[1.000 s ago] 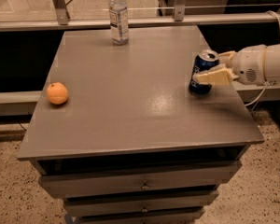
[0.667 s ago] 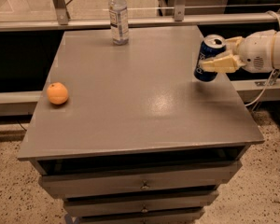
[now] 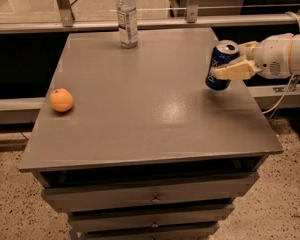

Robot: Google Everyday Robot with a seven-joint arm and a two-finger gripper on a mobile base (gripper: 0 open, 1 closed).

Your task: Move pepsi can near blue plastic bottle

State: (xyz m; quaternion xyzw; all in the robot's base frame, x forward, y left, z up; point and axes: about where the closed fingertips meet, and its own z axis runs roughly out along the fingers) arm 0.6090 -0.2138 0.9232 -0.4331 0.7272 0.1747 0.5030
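Gripping end effector (image 3: 228, 60): is clamping the pepsi can between its two cream fingers, one finger lying across the can's side and the other sitting behind the silver top; it is hanging over the right edge of the worktop, closer to the far right corner than the near one.
pepsi can (image 3: 216, 65): is being held tilted, its top leaning toward the right edge; its base is clear of the worktop.
blue plastic bottle (image 3: 126, 19): is standing upright by the far edge, left of that edge's middle, well apart from the can.
orange (image 3: 61, 99): is resting near the left edge, about halfway along it, away from everything else.
worktop (image 3: 150, 99): is showing a grey, faintly glossy surface.
arm (image 3: 285, 54): is reaching in from beyond the right edge, white and rounded.
drawers (image 3: 152, 198): are sitting stacked under the near edge.
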